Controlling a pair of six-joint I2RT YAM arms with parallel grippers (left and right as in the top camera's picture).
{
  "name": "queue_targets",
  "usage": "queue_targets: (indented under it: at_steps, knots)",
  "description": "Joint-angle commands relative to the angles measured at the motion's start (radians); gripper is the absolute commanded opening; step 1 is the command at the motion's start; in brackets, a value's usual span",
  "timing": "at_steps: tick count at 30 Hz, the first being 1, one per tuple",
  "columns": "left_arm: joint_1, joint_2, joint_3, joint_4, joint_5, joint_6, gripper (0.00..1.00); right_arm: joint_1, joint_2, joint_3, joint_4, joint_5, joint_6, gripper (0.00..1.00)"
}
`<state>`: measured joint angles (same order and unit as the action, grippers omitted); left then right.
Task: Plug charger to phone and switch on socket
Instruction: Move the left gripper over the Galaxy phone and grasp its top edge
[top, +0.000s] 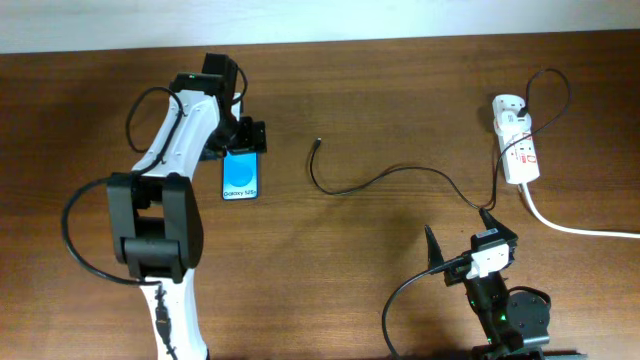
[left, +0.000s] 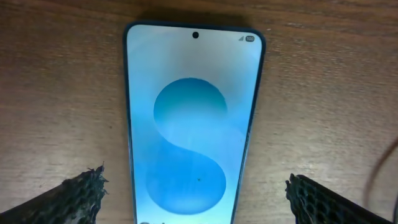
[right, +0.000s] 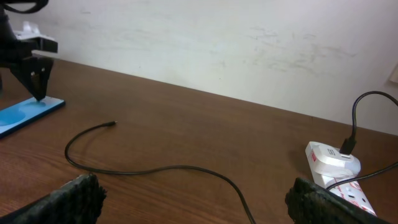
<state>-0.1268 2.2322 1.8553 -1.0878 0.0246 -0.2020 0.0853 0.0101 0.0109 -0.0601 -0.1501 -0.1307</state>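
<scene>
The phone (top: 241, 177) lies flat on the table with its blue screen up; it fills the left wrist view (left: 193, 118). My left gripper (top: 243, 137) is open just above the phone's middle, one finger on each side of it (left: 196, 196). The charger, a thin black cable (top: 385, 178), runs from its free tip (top: 317, 142) across the table to the white socket (top: 518, 140), where a white adapter is plugged in. My right gripper (top: 462, 248) is open and empty near the front edge, with the cable (right: 155, 169) and socket (right: 339, 171) ahead of it.
The socket's thick white cord (top: 575, 226) runs off the right edge. A cream wall (right: 217, 43) stands behind the table's far edge. Bare wood lies between the phone and the cable tip.
</scene>
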Motion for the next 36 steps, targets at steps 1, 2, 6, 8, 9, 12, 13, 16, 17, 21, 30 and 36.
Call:
queue_targets:
  at_steps: [1,2,6,8,9,12,13,16,17,21,30,36]
  knots:
    - [0.002,0.06,0.011,0.014,-0.013,0.043,0.99,0.006,-0.007,-0.005,-0.007,0.005,0.008,0.98]
    - [0.002,0.071,0.011,0.018,-0.013,0.051,0.99,0.006,-0.007,-0.005,-0.007,0.005,0.008,0.99]
    - [0.002,0.093,0.01,0.025,-0.013,0.062,0.99,0.006,-0.007,-0.005,-0.007,0.005,0.008,0.98]
    - [0.003,0.101,0.01,0.027,-0.008,0.084,0.99,0.006,-0.007,-0.005,-0.007,0.005,0.008,0.98]
    - [0.003,0.105,0.01,0.029,-0.002,0.103,0.99,0.006,-0.007,-0.005,-0.007,0.005,0.008,0.98]
    - [0.001,0.108,0.01,0.036,0.016,0.107,0.99,0.006,-0.007,-0.005,-0.007,0.005,0.008,0.98]
    - [0.001,0.108,0.01,0.037,0.016,0.107,0.99,0.006,-0.007,-0.005,-0.007,0.005,0.008,0.98]
    - [0.0,0.109,0.01,0.04,0.016,0.106,0.99,0.006,-0.007,-0.005,-0.007,0.005,0.008,0.98]
    - [-0.001,0.109,0.01,0.039,0.016,0.106,0.99,0.006,-0.007,-0.005,-0.007,0.005,0.008,0.98]
    - [-0.004,0.109,0.01,0.032,0.017,0.082,0.99,0.006,-0.007,-0.005,-0.007,0.005,0.008,0.98]
    - [-0.011,0.109,-0.047,0.052,0.013,0.083,0.98,0.006,-0.007,-0.005,-0.007,0.005,0.008,0.98]
    - [-0.011,0.109,-0.06,0.063,0.012,0.083,0.95,0.006,-0.007,-0.005,-0.007,0.005,0.008,0.98]
